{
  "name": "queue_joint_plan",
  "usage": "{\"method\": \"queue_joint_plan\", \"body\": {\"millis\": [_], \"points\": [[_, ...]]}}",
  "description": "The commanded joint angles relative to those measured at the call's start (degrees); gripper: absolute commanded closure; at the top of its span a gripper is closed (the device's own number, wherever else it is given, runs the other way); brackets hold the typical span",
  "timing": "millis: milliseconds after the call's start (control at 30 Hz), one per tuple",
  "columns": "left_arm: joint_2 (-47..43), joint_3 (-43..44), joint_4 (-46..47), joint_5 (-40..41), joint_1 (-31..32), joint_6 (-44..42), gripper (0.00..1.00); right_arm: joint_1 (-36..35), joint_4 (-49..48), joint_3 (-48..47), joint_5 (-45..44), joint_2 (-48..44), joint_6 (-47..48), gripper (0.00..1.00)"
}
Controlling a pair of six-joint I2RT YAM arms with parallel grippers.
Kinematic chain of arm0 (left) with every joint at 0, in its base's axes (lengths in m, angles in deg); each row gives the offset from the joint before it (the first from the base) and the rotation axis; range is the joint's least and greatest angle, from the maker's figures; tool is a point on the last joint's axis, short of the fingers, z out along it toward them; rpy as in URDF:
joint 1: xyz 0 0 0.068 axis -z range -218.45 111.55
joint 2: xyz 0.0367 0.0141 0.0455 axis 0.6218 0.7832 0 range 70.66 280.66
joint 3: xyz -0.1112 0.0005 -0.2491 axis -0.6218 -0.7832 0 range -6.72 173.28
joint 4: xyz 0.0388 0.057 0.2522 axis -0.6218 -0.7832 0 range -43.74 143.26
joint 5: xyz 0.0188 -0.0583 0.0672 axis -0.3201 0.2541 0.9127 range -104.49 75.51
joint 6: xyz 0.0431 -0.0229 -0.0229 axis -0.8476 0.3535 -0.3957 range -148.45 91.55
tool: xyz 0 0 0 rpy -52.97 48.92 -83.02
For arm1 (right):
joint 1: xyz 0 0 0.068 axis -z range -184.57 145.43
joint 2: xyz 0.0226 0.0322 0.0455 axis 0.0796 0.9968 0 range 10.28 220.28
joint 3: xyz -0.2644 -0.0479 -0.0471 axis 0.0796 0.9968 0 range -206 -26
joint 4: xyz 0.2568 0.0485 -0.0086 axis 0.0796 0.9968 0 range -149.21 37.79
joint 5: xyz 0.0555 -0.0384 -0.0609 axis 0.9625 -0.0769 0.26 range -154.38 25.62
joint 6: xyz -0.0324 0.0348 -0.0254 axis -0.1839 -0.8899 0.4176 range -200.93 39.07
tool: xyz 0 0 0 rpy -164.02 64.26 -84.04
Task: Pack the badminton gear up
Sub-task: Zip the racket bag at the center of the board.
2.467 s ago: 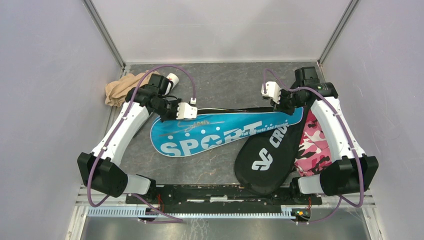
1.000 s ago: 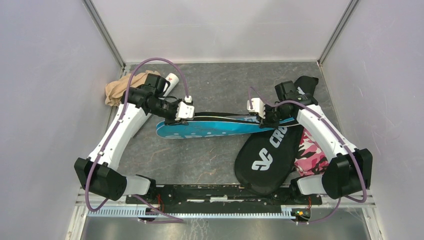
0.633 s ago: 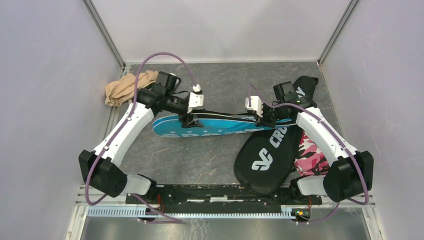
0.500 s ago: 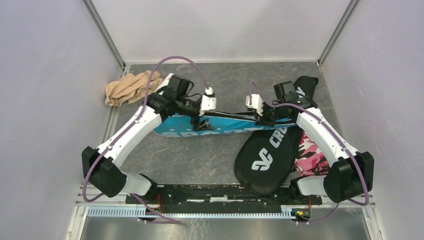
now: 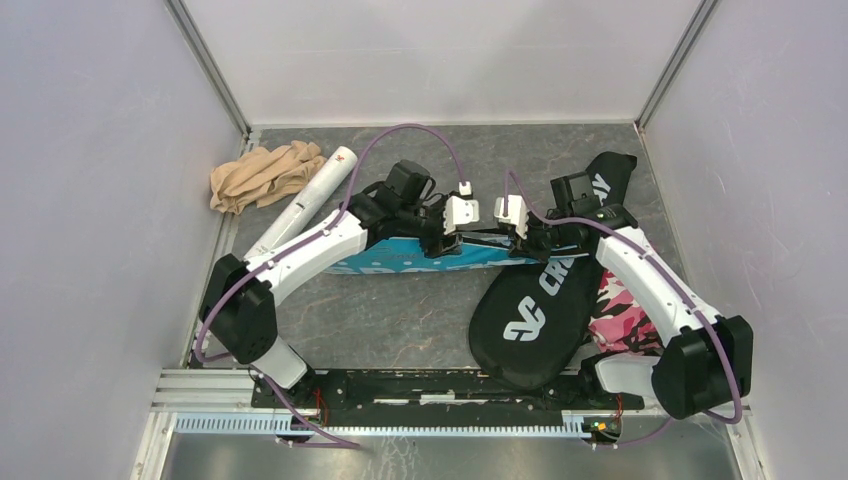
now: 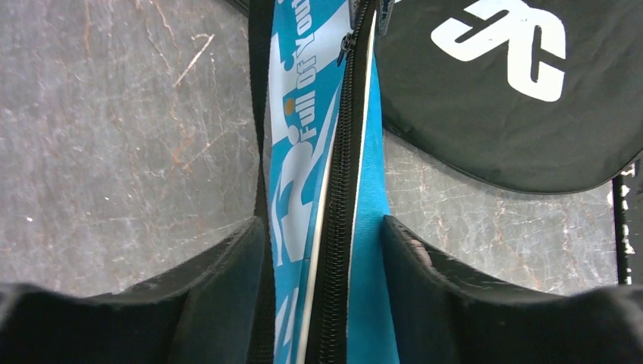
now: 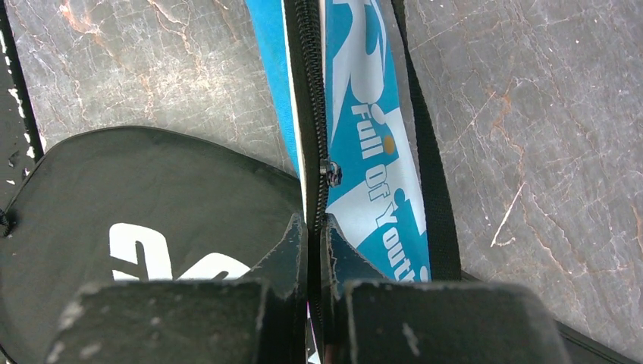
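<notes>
Left gripper (image 6: 322, 227) slid rightward, straddling the thin blue cover's (image 6: 299, 152) toothed zipper (image 6: 337, 189).

You see the blue cover (image 5: 470, 260) only in part: the left arm (image 5: 310, 245) hides part of its wide end, and both wrist views cut it off. The pink camouflage cloth (image 5: 625, 300) lies beside the black cover (image 5: 530, 320).
</notes>
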Motion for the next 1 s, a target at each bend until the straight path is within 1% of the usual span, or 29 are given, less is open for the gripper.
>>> {"method": "queue_joint_plan", "body": {"millis": [0, 67, 133, 200, 267, 333, 400, 467, 567, 633, 833, 900, 967], "points": [[0.8, 0.1, 1.3, -1.4, 0.2, 1.6, 0.43, -0.3, -2.9, 0.7, 3.5, -2.1, -1.7, 1.00], [0.7, -0.9, 0.6, -1.5, 0.2, 0.7, 0.60, -0.2, -3.0, 1.2, 3.9, -2.3, -1.9, 1.00], [-0.4, -2.2, 0.5, -1.3, 0.2, -0.6, 0.76, -0.1, -2.9, 1.5, 4.3, -2.3, -2.2, 0.96], [-2.0, -3.6, 0.7, -0.3, 0.4, -3.0, 0.88, 0.1, -2.6, 1.4, 5.2, -2.3, -2.7, 0.88], [-4.0, -5.4, 1.7, 2.2, 0.9, -5.6, 0.97, 0.8, -1.2, 0.3, 6.9, -1.7, -3.4, 0.74], [-6.3, -7.5, 3.0, 4.0, 1.4, -8.8, 0.98, 1.9, 1.1, -1.7, 9.0, -0.5, -3.5, 0.58], [-8.9, -9.9, 4.5, 6.1, 2.4, -13.2, 0.98, 2.6, 3.5, -4.1, 11.3, 1.0, -3.6, 0.48], [-11.4, -11.4, 5.0, 7.2, 3.5, -16.1, 0.98, 3.0, 5.8, -6.1, 13.5, 2.7, -3.6, 0.43], [-13.4, -12.1, 5.0, 8.3, 4.9, -16.2, 0.98, 3.0, 8.2, -7.8, 15.8, 4.6, -3.2, 0.40], [-15.1, -14.1, 6.5, 8.8, 5.8, -16.4, 0.98, 3.0, 9.1, -7.6, 17.2, 5.8, -2.6, 0.39], [-18.7, -23.4, 15.1, 17.6, 10.5, -19.7, 0.98, 3.0, 16.2, -7.4, 22.6, 11.0, 4.5, 0.39], [-19.2, -25.5, 18.0, 19.4, 11.1, -19.8, 0.98, 2.7, 18.3, -7.5, 23.6, 11.8, 7.1, 0.39], [-19.7, -26.8, 19.7, 20.4, 11.8, -19.8, 0.98, 2.3, 18.4, -7.0, 23.2, 11.9, 7.6, 0.37]]}}
